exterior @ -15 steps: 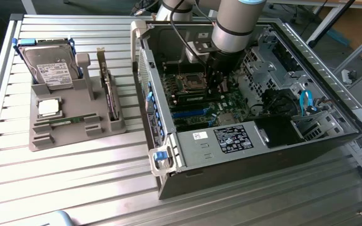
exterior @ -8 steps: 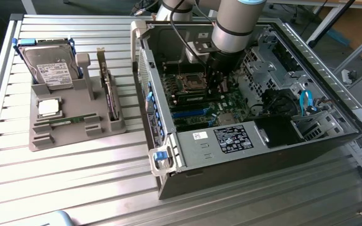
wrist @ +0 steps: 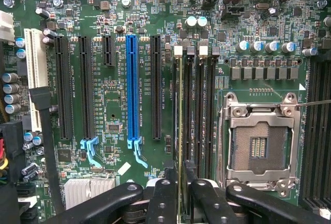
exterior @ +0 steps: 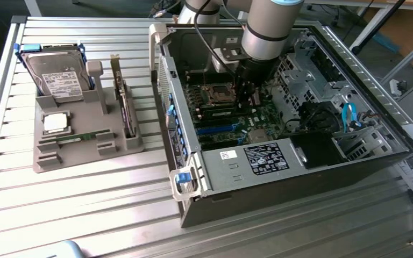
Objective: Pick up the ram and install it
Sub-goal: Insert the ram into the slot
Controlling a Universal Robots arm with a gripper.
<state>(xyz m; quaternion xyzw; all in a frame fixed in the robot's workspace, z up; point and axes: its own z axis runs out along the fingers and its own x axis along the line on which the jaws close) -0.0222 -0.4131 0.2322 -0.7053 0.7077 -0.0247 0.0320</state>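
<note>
A slatted metal counter [exterior: 84, 204] carried an open computer case [exterior: 278, 183], its motherboard [wrist: 114, 105] bare. Inside, the end effector [wrist: 182, 193] straddled the ram [wrist: 181, 131], which stood edge-on among the memory slots [wrist: 199, 105] beside the processor socket [wrist: 258, 146]. I could not tell whether it was clenched or released.

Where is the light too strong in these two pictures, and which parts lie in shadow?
Exterior view: strong glare on the table, whose slats are nearly white at the exterior view's left; the inside of the case is dark, shaded under the arm. Wrist view: the motherboard is lit evenly, with small bright glints on the capacitors.
</note>
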